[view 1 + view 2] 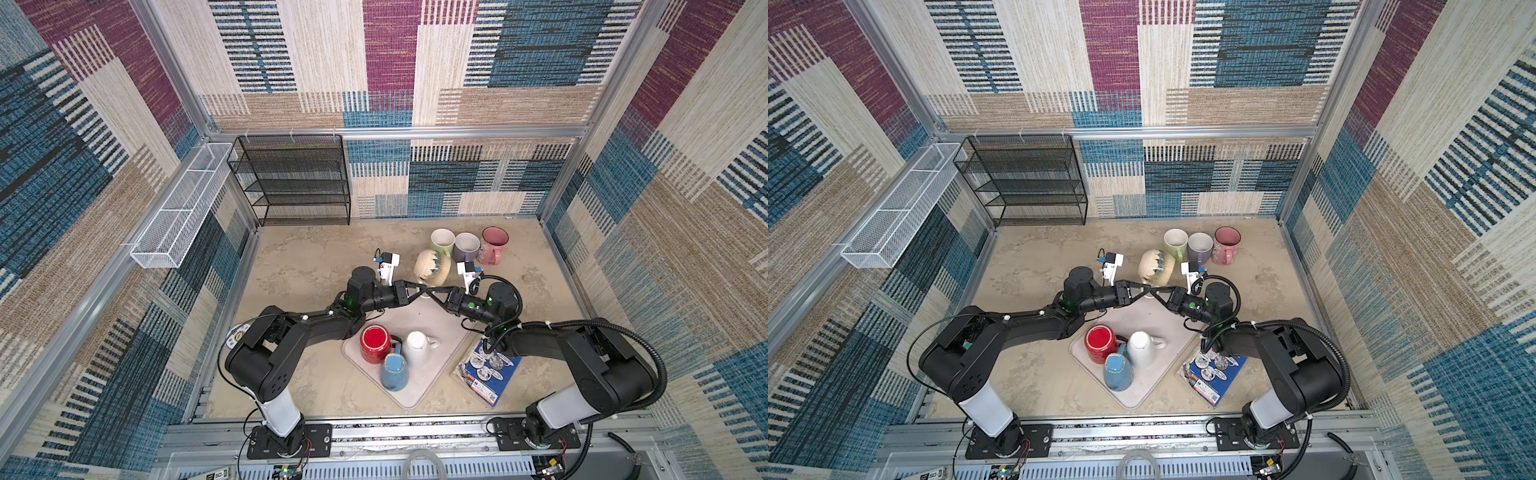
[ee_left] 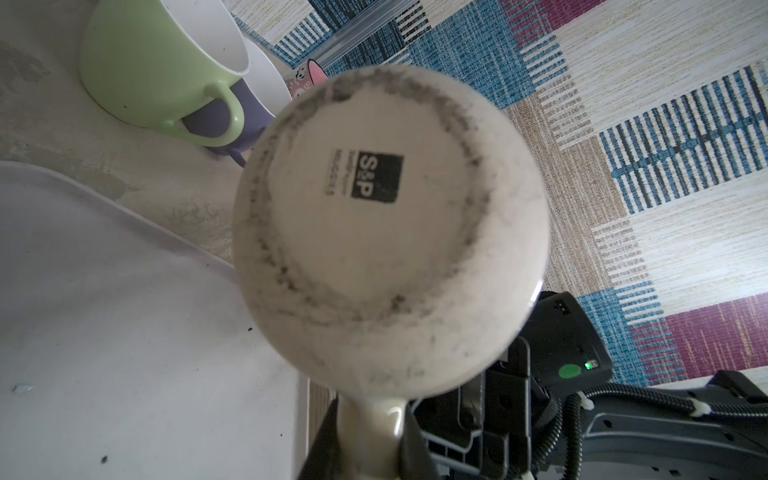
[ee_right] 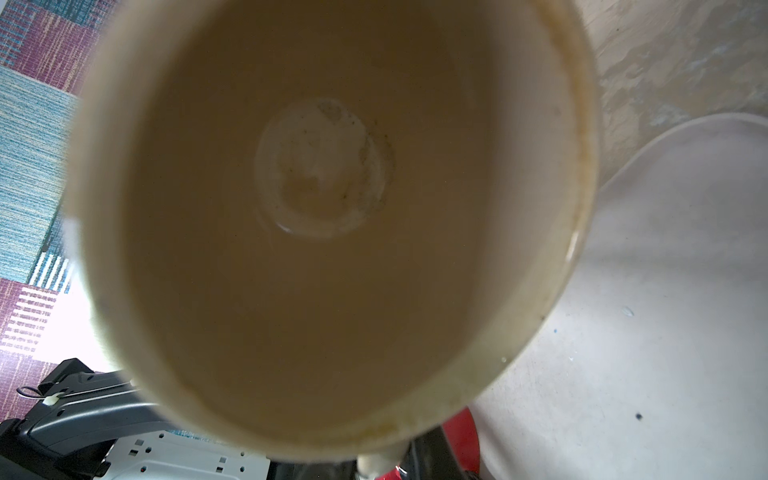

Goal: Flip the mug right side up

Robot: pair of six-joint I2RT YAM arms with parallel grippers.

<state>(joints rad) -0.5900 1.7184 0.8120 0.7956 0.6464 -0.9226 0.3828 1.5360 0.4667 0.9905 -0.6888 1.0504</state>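
In both top views, the cream mug with blue marks is held on its side above the tray's far corner. Its base faces the left arm and its mouth faces the right arm. My left gripper and right gripper meet under it at the handle. In the left wrist view the mug's base fills the middle, and the left gripper is shut on the handle. The right wrist view looks into the mug. There the right gripper is shut at the handle stub.
A red mug, a blue mug and a white mug stand upside down on the pale tray. Green, purple and pink mugs stand upright behind. A black wire rack stands at the back left. A blue packet lies to the right.
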